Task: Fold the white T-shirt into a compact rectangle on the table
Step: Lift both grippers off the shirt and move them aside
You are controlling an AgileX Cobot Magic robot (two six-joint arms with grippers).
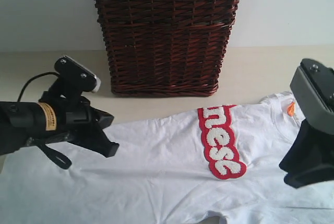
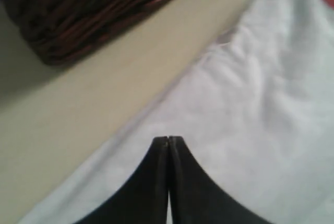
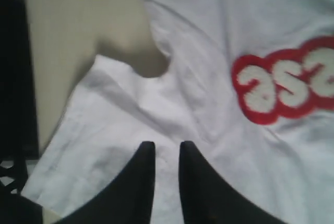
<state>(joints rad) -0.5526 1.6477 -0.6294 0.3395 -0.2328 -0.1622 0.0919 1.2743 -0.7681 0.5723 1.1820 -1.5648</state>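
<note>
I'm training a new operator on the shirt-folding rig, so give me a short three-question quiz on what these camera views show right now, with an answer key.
1. True or false: the thin white cotton T-shirt lies inside the dark brown wicker basket.
2. The black left gripper has its jaws: A) shut together, B) wide open, C) clamped on the basket.
3. Fill in: the small neck tag on the T-shirt is ___ in colour.
Key: 1 false, it lies spread on the pale beige table, outside the basket. 2 A. 3 orange.
</note>
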